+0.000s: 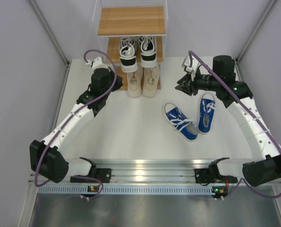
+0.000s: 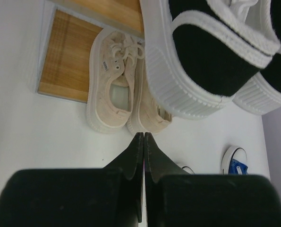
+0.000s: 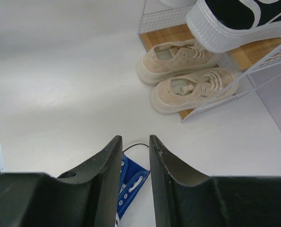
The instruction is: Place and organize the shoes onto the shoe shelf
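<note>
shoe shelf (image 1: 131, 21) top board bare | black-and-white pair (image 1: 138, 52) middle, beige pair (image 1: 142, 80) bottom, overhanging: I could knock them | blue shoes (image 1: 180, 121) splayed on table; lace-only pinch risks swing | right gripper (image 3: 134, 138) parted, empty | left gripper (image 2: 143, 136) clenched, empty

Overhead camera looks down; both wrist cameras share the beige shoes (image 3: 201, 90).
</note>
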You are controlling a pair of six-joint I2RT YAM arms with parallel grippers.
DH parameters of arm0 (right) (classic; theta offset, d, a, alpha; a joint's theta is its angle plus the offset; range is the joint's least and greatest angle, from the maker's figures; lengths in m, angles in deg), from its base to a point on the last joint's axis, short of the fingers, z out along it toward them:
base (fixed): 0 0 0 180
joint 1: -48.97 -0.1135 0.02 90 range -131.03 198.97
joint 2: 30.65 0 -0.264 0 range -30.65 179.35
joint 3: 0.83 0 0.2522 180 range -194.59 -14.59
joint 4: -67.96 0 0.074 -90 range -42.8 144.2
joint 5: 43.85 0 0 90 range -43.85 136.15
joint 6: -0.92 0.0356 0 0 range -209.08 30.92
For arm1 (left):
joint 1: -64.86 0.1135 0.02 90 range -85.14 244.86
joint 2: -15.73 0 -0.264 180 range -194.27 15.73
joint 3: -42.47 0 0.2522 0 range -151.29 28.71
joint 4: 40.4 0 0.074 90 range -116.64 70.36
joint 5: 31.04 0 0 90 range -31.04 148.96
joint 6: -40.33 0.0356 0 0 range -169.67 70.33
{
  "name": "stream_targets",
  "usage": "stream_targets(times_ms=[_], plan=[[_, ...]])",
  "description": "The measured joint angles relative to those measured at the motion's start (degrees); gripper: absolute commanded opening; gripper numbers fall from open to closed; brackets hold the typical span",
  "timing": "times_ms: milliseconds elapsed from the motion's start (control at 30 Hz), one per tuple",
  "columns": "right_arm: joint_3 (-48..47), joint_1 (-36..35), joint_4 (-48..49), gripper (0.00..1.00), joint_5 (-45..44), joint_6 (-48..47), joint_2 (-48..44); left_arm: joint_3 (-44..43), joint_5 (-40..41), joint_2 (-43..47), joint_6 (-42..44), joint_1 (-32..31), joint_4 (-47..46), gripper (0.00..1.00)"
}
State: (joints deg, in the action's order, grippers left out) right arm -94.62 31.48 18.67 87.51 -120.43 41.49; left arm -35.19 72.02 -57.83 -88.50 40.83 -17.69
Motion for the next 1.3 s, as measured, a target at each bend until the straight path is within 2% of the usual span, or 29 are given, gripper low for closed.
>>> stream_targets(times_ms=[300, 1033, 1167, 1267, 1300], plan=[[0.98, 1.66, 1.99, 0.3, 2.05, 2.03, -1.64, -9.29, -3.65, -8.44, 0.02, 1.75, -1.75, 0.03], [1.68, 2.69, 3.3, 0.32, 2.6, 2.67, -1.66, -13.2, -8.15, -13.0, -1.57, 4.04, -2.34, 0.23], [1.68, 3.19, 3.19, 0.36, 2.78, 2.62, -1.79, -13.2, -8.11, -12.96, -1.57, 4.2, -2.43, 0.32], [1.75, 3.96, 2.97, 0.43, 2.97, 2.6, -2.08, -13.2, -7.65, -12.35, -1.4, 4.42, -2.29, 0.45], [2.01, 4.37, 2.95, 0.49, 3.17, 2.67, -2.38, -13.16, -7.5, -11.61, -1.2, 4.57, -2.05, 0.48]])
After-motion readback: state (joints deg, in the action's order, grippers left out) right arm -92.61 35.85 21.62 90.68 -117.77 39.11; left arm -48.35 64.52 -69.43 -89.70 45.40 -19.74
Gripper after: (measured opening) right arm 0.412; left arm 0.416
